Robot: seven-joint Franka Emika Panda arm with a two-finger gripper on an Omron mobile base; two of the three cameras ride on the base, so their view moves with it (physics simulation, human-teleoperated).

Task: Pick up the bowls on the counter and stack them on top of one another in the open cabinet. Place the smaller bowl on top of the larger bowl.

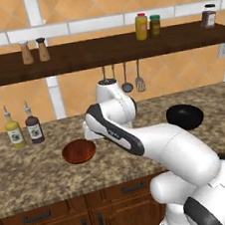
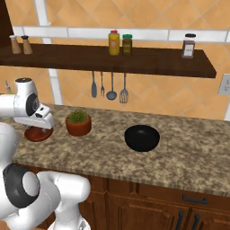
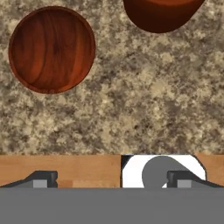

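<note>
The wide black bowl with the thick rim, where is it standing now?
The wide black bowl stands on the speckled granite counter, right of the terracotta plant pot in the right base view, below the hanging utensils.

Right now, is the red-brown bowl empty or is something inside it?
Empty. In the hand view the smaller bowl sits upright on the counter, with only bare wood grain showing inside.

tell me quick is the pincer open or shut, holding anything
Pincer: open, fingertips set wide apart, holding nothing; it hangs over the granite counter, and the red-brown bowl lies untouched there.
</note>
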